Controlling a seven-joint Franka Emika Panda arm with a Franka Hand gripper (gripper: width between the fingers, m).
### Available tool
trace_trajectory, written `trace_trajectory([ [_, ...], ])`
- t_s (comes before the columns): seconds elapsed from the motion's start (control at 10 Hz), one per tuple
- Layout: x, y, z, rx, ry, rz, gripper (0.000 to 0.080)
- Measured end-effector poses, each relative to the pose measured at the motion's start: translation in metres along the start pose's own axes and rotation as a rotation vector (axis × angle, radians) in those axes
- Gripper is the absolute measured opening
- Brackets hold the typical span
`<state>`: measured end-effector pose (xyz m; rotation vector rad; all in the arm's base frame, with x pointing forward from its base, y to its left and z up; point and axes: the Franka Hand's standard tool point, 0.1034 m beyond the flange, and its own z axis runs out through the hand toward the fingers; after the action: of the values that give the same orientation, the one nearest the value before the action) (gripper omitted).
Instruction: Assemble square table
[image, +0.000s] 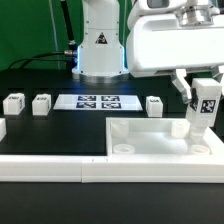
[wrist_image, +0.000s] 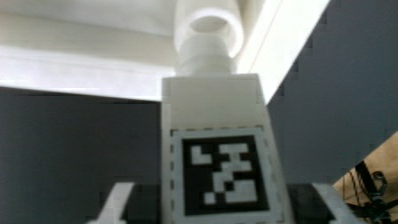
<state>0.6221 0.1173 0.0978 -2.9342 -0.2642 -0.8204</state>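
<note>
My gripper (image: 203, 92) is shut on a white table leg (image: 205, 112) at the exterior view's right and holds it upright. The leg's black-and-white tag faces the camera. Its lower end stands at the right end of the white square tabletop (image: 140, 141), which lies flat near the front; I cannot tell whether they touch. In the wrist view the leg (wrist_image: 217, 115) fills the middle, its round peg pointing away toward the white tabletop (wrist_image: 80, 55). The gripper (wrist_image: 217, 212) has a finger (wrist_image: 118, 205) on either side of the leg.
Three loose legs (image: 13, 103) (image: 41, 103) (image: 155, 105) lie in a row on the black table. The marker board (image: 98, 101) lies between them. A long white border rail (image: 50, 166) runs along the front. The robot base (image: 100, 45) stands behind.
</note>
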Motion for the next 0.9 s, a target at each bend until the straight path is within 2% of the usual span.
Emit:
trace_trajectory([
  [0.5,0.003,0.0,0.014,0.002,-0.001,0.002,0.029],
  [0.9,-0.008,-0.001,0.021,0.003,-0.002,0.001,0.029],
])
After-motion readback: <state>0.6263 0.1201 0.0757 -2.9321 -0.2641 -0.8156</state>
